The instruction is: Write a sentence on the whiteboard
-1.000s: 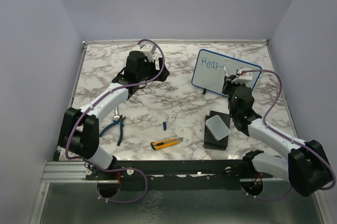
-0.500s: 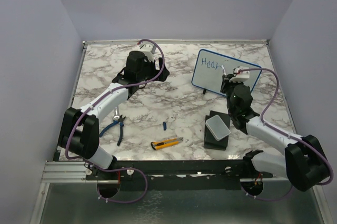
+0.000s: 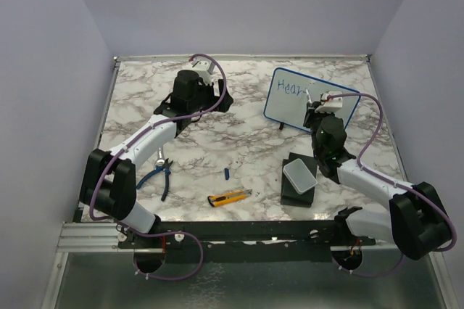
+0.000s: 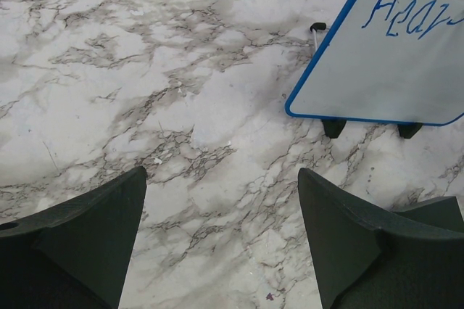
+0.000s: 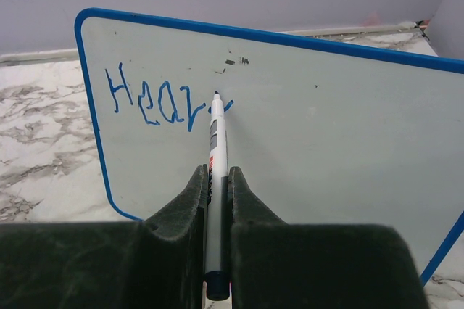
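Mid-word at the whiteboard, upper right of the overhead view.
Overhead: propped on its feet, face toward the right gripper for reach. Left wrist: left gripper spread wide, empty, parked over the table. Right wrist: clamped on the marker, tip at the sentence, upper left, four letters in.

The left arm and right arm share white link shells and bulky black joint housings. A thin purple cable loops along each. The left gripper has matte, dark green, wedge-shaped fingers.
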Robot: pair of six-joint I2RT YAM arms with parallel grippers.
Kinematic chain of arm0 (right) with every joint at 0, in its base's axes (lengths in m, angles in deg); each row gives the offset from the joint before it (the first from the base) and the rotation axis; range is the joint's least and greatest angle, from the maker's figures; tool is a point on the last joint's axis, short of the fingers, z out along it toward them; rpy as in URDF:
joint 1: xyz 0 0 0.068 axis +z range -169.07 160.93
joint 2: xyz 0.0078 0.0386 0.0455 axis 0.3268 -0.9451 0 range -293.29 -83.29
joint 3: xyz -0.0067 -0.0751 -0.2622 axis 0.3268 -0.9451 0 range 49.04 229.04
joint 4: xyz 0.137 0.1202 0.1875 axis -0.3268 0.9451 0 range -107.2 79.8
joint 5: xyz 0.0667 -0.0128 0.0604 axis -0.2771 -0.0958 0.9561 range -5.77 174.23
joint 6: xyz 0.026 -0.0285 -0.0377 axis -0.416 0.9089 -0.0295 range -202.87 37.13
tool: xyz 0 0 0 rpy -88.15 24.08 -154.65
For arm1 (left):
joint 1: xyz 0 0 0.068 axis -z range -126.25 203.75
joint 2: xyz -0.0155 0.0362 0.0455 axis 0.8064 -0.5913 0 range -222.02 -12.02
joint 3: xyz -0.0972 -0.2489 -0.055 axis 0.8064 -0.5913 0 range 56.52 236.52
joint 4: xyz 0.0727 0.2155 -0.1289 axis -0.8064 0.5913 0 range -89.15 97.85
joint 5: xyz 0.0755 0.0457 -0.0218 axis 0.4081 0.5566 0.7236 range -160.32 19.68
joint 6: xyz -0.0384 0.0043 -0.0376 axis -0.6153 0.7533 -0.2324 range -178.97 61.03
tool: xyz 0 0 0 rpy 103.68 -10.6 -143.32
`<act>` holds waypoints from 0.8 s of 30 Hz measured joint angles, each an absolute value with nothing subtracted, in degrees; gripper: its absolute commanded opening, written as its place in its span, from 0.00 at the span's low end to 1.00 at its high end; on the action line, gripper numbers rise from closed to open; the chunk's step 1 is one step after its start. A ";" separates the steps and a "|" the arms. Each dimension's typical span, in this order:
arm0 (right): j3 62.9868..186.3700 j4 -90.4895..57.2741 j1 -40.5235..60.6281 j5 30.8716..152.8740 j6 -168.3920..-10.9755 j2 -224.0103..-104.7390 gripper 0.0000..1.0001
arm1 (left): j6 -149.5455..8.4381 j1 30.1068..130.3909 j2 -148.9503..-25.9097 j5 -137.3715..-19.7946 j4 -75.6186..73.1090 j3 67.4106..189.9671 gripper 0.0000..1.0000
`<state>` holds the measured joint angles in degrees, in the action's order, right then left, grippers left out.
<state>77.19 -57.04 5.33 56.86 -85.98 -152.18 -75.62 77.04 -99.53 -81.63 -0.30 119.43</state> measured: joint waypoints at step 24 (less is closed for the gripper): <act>75.48 -54.24 5.33 57.07 -90.07 -151.21 0.00 | -75.57 77.04 -98.39 -81.63 -0.30 119.43 0.86</act>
